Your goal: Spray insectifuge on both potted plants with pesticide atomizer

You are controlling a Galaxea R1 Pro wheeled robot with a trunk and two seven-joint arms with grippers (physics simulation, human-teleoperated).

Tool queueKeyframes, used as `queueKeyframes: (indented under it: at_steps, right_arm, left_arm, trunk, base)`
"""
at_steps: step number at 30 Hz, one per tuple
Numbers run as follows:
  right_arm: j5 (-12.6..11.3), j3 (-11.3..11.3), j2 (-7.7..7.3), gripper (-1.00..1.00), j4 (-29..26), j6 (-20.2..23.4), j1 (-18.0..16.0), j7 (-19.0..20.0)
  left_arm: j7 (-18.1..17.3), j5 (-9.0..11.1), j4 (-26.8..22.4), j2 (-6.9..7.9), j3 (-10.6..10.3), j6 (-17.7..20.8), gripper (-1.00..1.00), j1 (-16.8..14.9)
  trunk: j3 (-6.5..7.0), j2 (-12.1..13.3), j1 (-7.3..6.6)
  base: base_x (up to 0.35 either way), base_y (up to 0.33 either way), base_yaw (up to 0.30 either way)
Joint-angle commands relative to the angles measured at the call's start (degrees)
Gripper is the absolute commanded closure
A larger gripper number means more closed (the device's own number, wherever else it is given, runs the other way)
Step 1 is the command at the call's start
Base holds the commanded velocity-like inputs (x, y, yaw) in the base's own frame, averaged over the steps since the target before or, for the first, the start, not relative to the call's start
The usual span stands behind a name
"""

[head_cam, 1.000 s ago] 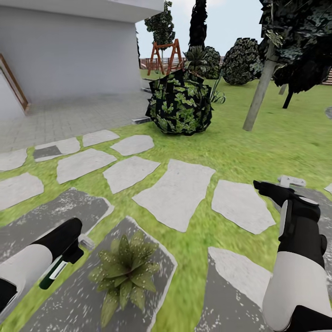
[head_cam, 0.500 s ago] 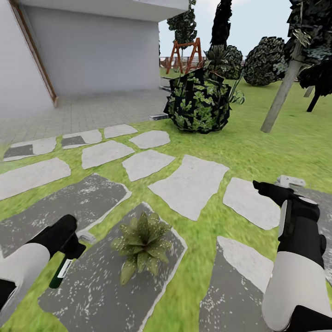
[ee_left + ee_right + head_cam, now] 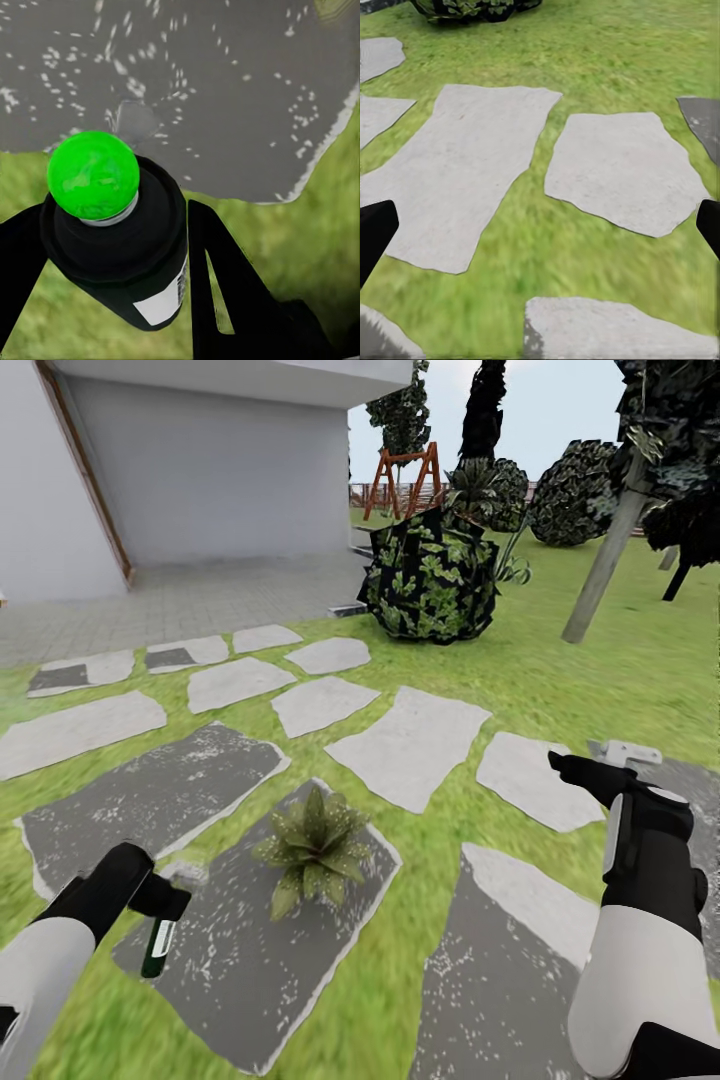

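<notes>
A: How many of each?

B: One atomizer [image 3: 158, 948], one potted plant [image 3: 315, 847], two grippers. The plant sits on a dark mottled slab [image 3: 260, 960], toward that slab's far edge, with grass around the slab.

A: And the atomizer, which way does it run?

B: Long axis nearly upright, hanging down from the left gripper [image 3: 160, 912] over the slab's left edge. In the left wrist view a green cap [image 3: 93, 174] faces the camera and a white label [image 3: 160, 303] shows on the side.

A: Is it gripped?

B: Yes, the fingers [image 3: 225, 285] are clamped on either side of the bottle.

A: Arms?

B: The left arm reaches forward and low, beside the plant. The right gripper [image 3: 580, 768] is held out level over the pale stepping stones [image 3: 622, 169], its fingers spread wide with nothing between them.
</notes>
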Motion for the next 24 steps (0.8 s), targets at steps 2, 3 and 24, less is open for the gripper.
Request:
queueKeyframes:
  at_steps: [2, 3, 24]
  right_arm:
    - [0.6, -0.05, 0.12, -1.0, -0.07, 0.18, -0.06, 0.55]
    - [0.6, -0.04, 0.15, -1.0, -0.06, 0.18, -0.06, 0.54]
    - [0.6, -0.03, 0.17, -1.0, -0.13, 0.18, -0.06, 0.53]
  left_arm:
    - [-0.47, -0.48, -2.99, 0.04, -0.07, -0.49, 1.0, 1.5]
    - [-0.47, -0.43, -4.39, 0.04, -0.04, -0.59, 1.0, 1.87]
    - [-0.73, -0.3, -6.38, 0.03, -0.15, -0.69, 1.0, 3.81]
  trunk:
    - [-0.04, -0.02, -0.04]
    - [-0.04, -0.02, -0.04]
    - [0.37, -2.03, 1.05]
  base:
    - [-0.314, 0.0, 0.0]
    - [-0.296, 0.0, 0.0]
    - [-0.053, 0.0, 0.0]
